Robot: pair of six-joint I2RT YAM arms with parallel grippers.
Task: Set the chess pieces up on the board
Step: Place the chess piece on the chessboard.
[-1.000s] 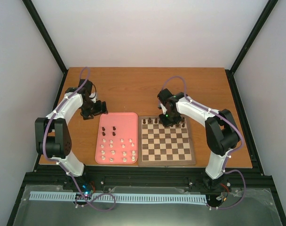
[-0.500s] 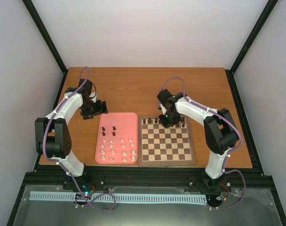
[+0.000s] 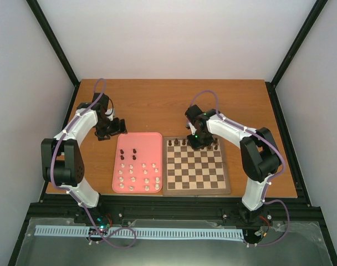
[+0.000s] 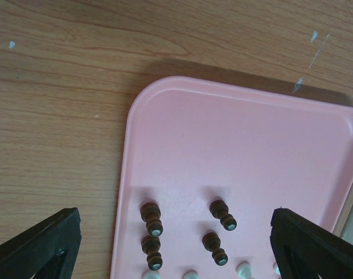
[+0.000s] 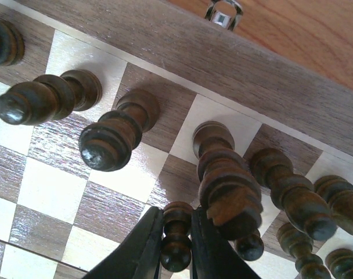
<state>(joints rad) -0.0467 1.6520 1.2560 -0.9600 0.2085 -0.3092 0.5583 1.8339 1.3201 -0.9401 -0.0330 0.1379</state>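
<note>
Lower centre of top view: pink tray (image 3: pixel 123 166) left, board (image 3: pixel 195 173) just beside it, right. Cream pieces (image 3: pixel 138 180) upright in tray's lower rows; four dark pieces (image 4: pixel 151 218) above them. Left gripper (image 4: pixel 175 214) spread wide, holding nothing, beyond tray's upper left corner. Right gripper (image 5: pixel 176 216) at board's top rows, clenched on dark pawn (image 5: pixel 176 244) among other dark board pieces (image 5: pixel 115 136).

On the table (image 3: pixel 174 100) the tray (image 3: pixel 152 138) lay just left of the board (image 3: pixel 196 191). Most chess pieces (image 3: pixel 133 172) stood in rows in the tray's near part; a few stood along the board's far edge, one piece (image 5: pixel 175 250) there between the right gripper's (image 5: pixel 176 216) fingers.
</note>
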